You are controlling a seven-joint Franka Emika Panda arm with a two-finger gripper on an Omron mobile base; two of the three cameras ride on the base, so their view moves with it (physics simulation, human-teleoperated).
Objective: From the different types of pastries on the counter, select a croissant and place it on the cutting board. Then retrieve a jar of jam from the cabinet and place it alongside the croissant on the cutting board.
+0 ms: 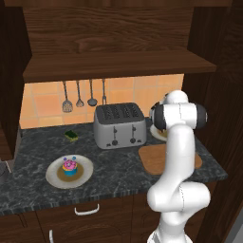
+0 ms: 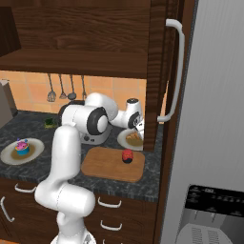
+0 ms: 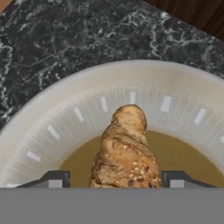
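Note:
The golden-tan croissant (image 3: 124,148) lies on a white plate (image 3: 131,74) on the dark counter (image 3: 65,39). My gripper (image 3: 114,179) is down over it, one dark fingertip (image 3: 54,179) on each side, jaws apart, with a narrow gap showing on the left side. In the right base view the gripper (image 2: 139,127) hangs over that plate (image 2: 123,138), just behind the cutting board (image 2: 102,164). A small jar of jam (image 2: 127,156) with a red top lies on the board. The frosted cake (image 1: 70,166) sits on another plate at the left.
A silver toaster (image 1: 118,126) stands left of the croissant's plate, close to my arm. Utensils (image 1: 84,97) hang on the tiled wall and a green sponge (image 1: 71,135) lies beside the toaster. The cabinet shelf (image 1: 118,64) overhangs. A tall fridge (image 2: 214,119) bounds the right.

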